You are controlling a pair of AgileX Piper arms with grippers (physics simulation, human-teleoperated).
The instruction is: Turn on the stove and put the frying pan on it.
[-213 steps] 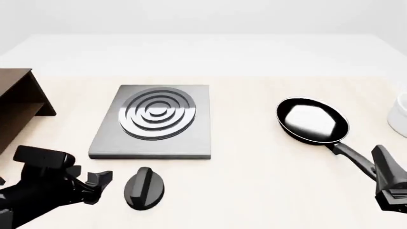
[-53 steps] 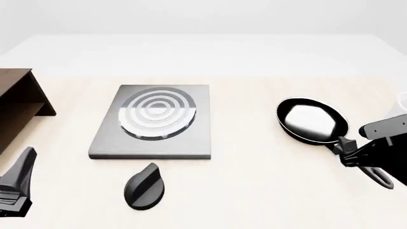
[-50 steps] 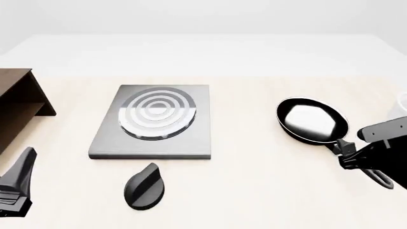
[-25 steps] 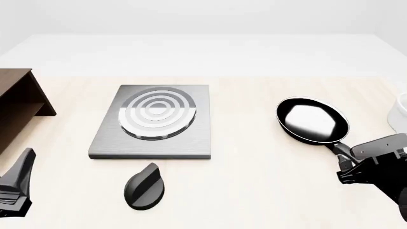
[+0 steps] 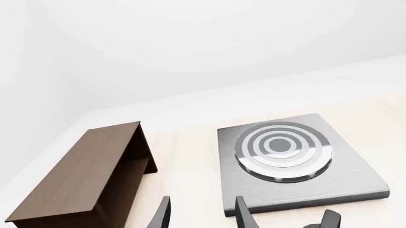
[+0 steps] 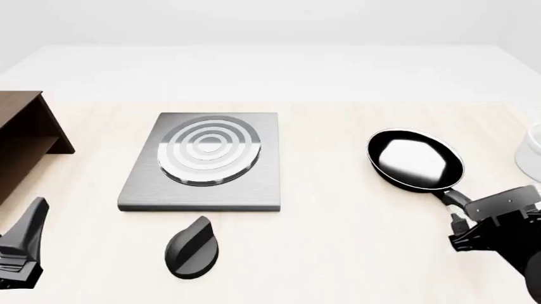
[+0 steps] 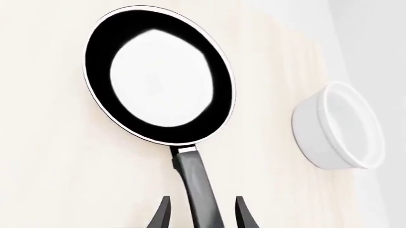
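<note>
The stove [image 6: 203, 183] is a grey square plate with pale concentric rings, left of centre; it also shows in the left wrist view [image 5: 292, 183]. Its black oval knob [image 6: 192, 248] lies apart, just in front of the plate, with its ridge tilted. The frying pan [image 6: 414, 159] rests on the table at the right, its handle [image 7: 198, 185] pointing toward me. My right gripper [image 6: 460, 231] is open and low, straddling that handle [image 6: 452, 197] near its end, one finger [image 7: 163, 213] on each side. My left gripper [image 5: 203, 216] is open and holds nothing, at the near left edge [image 6: 34, 218].
A brown wooden shelf [image 6: 21, 142] stands at the far left, also seen in the left wrist view [image 5: 95, 171]. A white cup [image 6: 531, 149] sits at the right edge beyond the pan, close to the pan's rim [image 7: 339, 126].
The right gripper slid back along the pan handle toward its end and sank lower. Since 4.3 s ago the left arm left the knob, the knob's ridge turned, and the burner rings grew paler.
</note>
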